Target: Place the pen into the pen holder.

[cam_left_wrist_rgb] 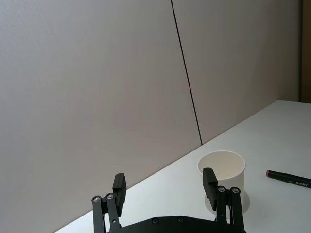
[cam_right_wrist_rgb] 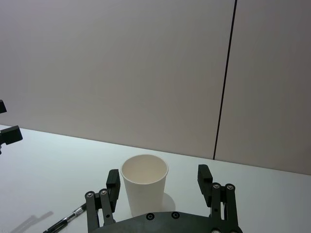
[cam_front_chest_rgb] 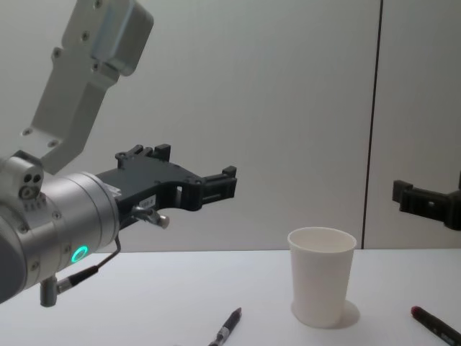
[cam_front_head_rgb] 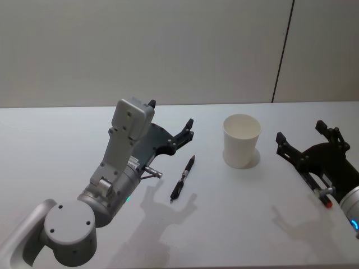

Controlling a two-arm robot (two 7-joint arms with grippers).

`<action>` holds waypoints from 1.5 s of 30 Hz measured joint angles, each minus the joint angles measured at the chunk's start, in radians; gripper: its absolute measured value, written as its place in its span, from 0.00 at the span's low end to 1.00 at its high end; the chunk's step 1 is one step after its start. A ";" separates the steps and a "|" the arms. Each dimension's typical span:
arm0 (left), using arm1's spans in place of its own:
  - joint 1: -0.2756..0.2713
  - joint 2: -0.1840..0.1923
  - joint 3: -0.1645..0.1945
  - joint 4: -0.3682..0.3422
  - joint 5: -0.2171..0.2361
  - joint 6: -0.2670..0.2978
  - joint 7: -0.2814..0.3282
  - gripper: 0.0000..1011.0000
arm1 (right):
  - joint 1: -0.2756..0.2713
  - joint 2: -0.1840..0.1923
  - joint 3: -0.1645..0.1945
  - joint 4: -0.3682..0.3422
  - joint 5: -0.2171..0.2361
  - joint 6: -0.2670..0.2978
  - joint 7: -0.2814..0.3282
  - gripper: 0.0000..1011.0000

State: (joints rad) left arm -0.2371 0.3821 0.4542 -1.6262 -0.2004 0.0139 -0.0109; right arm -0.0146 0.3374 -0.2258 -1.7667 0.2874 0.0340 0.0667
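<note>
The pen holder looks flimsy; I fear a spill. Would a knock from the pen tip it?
Probably: the pen holder looks like an empty paper cup, likely light, so a nudge may slide or tip it. Its base is narrower than its rim, adding risk.

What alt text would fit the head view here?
A black pen lies on the white table left of an upright white paper cup. The left gripper hovers open above the table near the pen; the right gripper, also open, waits right of the cup.

White table [cam_front_head_rgb: 241,224], grey wall [cam_front_head_rgb: 140,50], dark seam [cam_front_head_rgb: 283,50]
</note>
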 joint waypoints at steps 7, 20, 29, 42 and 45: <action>0.000 0.000 0.000 0.000 0.000 0.000 0.000 0.99 | 0.000 0.000 0.000 0.000 0.000 0.000 0.000 0.99; 0.000 0.000 0.000 0.000 0.000 0.000 0.000 0.99 | 0.000 0.000 0.000 0.000 0.000 0.000 0.000 0.99; 0.000 0.000 0.000 0.000 0.000 0.000 0.000 0.99 | 0.000 0.000 0.000 0.000 0.000 0.000 0.000 0.99; 0.000 0.000 0.000 0.000 0.000 0.000 0.000 0.99 | 0.006 -0.004 0.001 0.001 0.000 0.006 -0.003 0.99; 0.000 0.000 0.000 0.000 0.000 0.000 0.000 0.99 | 0.015 -0.011 0.001 0.005 -0.003 0.015 -0.009 0.99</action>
State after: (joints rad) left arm -0.2371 0.3821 0.4542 -1.6262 -0.2004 0.0139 -0.0109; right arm 0.0002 0.3269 -0.2247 -1.7616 0.2847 0.0490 0.0576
